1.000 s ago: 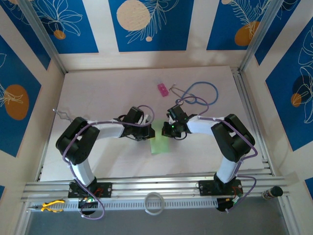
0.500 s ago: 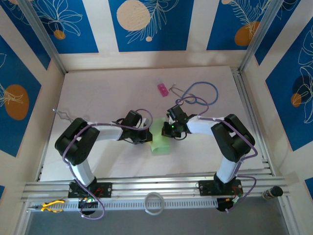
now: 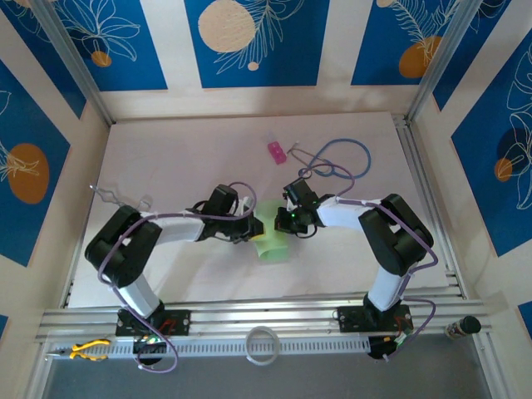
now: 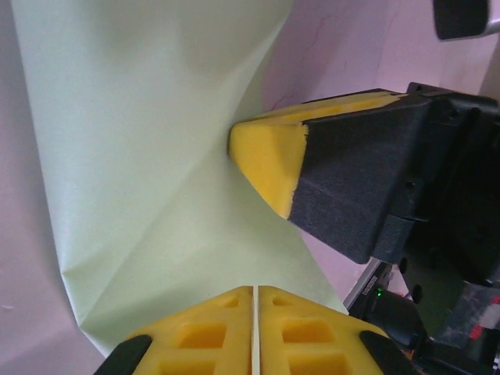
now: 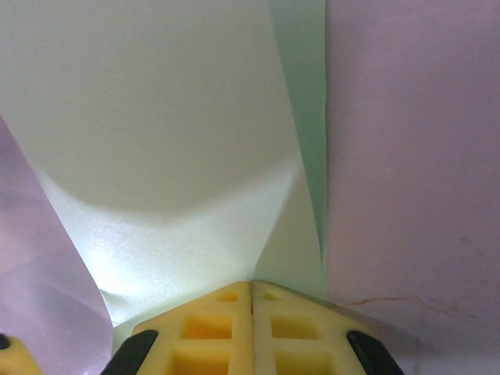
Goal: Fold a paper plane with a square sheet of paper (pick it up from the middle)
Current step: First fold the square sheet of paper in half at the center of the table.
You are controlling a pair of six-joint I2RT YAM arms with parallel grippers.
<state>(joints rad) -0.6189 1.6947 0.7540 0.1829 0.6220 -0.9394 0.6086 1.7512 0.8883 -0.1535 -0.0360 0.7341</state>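
Pinching the creased light-green square sheet of paper [image 3: 271, 243] from opposite sides, left hand [image 4: 255, 293] and right hand [image 5: 251, 287] are both clamped narrow. It bows between them near the middle of the counter [image 3: 166, 158].

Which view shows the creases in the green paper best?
Left wrist: the green paper is close, with its diagonal creases plain. Right wrist shows the paper close too, but bowed and glaring, with one folded edge visible. Top external gives a small green patch, creases too small to tell.

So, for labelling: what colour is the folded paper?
The paper is light green; clearest in the left wrist view.
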